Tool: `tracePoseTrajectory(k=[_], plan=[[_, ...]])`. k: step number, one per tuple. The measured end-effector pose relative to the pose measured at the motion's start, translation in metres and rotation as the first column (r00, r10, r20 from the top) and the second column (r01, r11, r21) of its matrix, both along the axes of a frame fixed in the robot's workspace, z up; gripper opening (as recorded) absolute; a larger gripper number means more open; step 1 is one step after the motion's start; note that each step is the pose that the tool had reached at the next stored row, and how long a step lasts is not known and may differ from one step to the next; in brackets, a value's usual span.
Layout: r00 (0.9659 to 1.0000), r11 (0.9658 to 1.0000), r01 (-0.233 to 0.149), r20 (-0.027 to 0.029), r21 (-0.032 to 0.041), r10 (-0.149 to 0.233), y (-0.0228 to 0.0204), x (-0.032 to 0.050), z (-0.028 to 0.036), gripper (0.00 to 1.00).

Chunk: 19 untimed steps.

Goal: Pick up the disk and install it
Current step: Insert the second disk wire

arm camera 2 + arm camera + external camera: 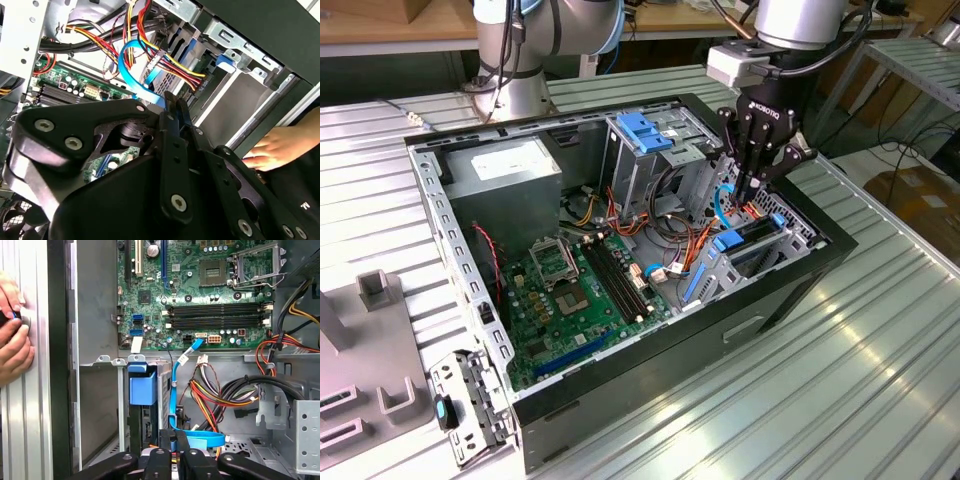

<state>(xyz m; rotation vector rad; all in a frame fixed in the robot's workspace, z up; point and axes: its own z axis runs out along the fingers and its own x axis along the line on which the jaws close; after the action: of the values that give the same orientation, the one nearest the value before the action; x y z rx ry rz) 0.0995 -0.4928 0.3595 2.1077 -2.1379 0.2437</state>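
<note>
The disk [753,238] sits in the drive bay at the front corner of the open computer case [650,365], on the exterior view's right. Its dark body stands on edge between 2 blue side rails, and it looks seated in the bay rather than held. In the first wrist view its blue rail end [142,389] shows at the mouth of the bay, with the dark edge of the drive running back behind it.

The gripper [752,195] hangs straight down just above the disk, inside the case. Its 2 fingers [165,440] are closed on a light-blue flat cable. Whether their tips touch the disk cannot be told. In the second wrist view the closed fingers [175,112] point toward the bay wall.

The light-blue flat cable [174,390] loops from the fingers and runs up to the motherboard [200,290]. A bundle of red, yellow and black wires [215,392] lies near it.

A person's hands [12,335] are over the tabletop beside the case, apart from the gripper. 1 hand [275,147] shows in the second wrist view, outside the case wall.

Further back in the case stand a grey power supply [505,170] with a white sticker and a grey cage topped by a blue latch [645,132]. The case lies on its side on a ribbed metal tabletop [860,370]. A grey fixture [365,380] sits on the tabletop at the exterior view's left.
</note>
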Motion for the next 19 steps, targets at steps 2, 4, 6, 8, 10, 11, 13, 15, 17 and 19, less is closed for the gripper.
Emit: tracePoseTrajectory(k=[2, 4, 6, 8, 10, 11, 13, 15, 17, 19], plan=[[1.0, 1.0, 0.0, 0.0001, 0.0002, 0.0, -0.0011, -0.0001, -0.0004, 0.16], [1.0, 1.0, 0.0, 0.0, 0.0006, 0.0, -0.0039, 0.0, -0.0009, 0.16], [1.0, 1.0, 0.0, 0.0, 0.0012, 0.0, -0.0074, 0.0, -0.0013, 0.16], [1.0, 1.0, 0.0, 0.0, 0.0061, 0.0, -0.0124, 0.0, -0.002, 0.16], [1.0, 0.9998, 0.0, 0.0, 0.021, 0.0, -0.0191, 0.0, -0.0035, 0.16], [1.0, 0.9996, 0.0, 0.0, 0.029, 0.0, -0.0225, 0.0, -0.0044, 0.16], [1.0, 0.9994, 0.0, 0.0, 0.0349, 0.0, -0.0259, 0.0, -0.0055, 0.16], [1.0, 0.9993, 0.0, 0.0, 0.0384, 0.0, -0.0284, 0.0, -0.007, 0.16], [1.0, 0.9991, 0.0, 0.0, 0.0426, 0.0, -0.0291, 0.0, -0.0077, 0.16], [1.0, 0.999, 0.0, 0.0, 0.0446, 0.0, -0.0291, 0.0, -0.008, 0.16]])
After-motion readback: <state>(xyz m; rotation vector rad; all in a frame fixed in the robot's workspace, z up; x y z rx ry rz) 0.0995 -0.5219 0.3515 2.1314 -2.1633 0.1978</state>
